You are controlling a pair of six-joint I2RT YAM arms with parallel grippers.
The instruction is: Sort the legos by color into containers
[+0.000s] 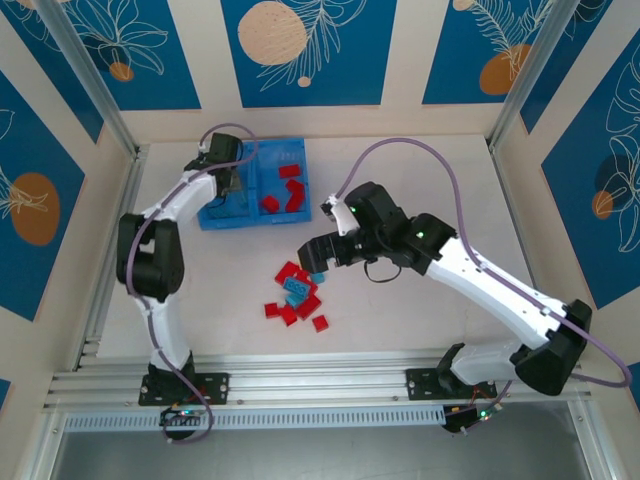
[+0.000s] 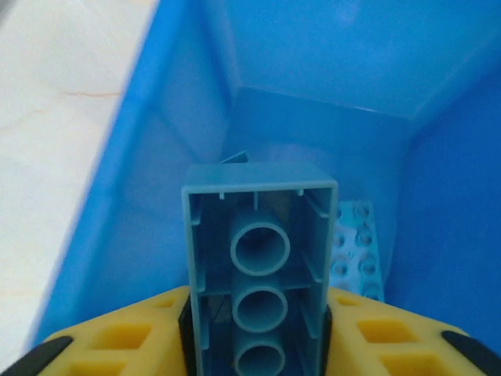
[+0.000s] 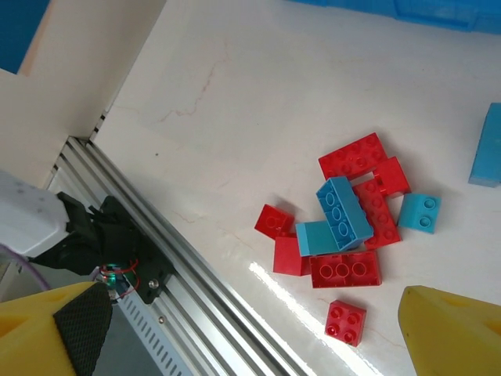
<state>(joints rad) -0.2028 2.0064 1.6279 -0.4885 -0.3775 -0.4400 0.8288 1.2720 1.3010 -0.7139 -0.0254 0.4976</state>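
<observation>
A pale table (image 1: 420, 170) sits inside walls (image 1: 310, 50) papered with blue panels bearing leaf outlines and orange discs, and an aluminium rail (image 1: 320, 385) runs along the near edge by the arm bases. The blue bin (image 1: 250, 224) lies toward the far left of the table, its two compartments side by side. The left gripper (image 1: 232, 185) reaches down into the left compartment (image 2: 156, 196), and its yellow fingers (image 2: 117, 337) pinch a light blue brick (image 2: 258, 258) by its long sides, hollow underside and round tubes facing the wrist camera. A pale studded plate (image 2: 356, 251) lies on the compartment floor just beyond that brick. The right compartment (image 1: 300, 150) holds several red bricks (image 1: 290, 192). The loose legos (image 1: 297, 295) lie in a small heap on the open table near the middle, well apart from the bin: mostly red, with a few light blue ones stacked across the top (image 3: 340, 219), one small red brick (image 3: 345, 321) a little apart on the rail side, and one blue piece (image 3: 487, 145) off by itself. The right gripper (image 1: 312, 258) hangs just beside the heap on its far side with its fingers (image 3: 446, 329) spread wide and nothing between them.
</observation>
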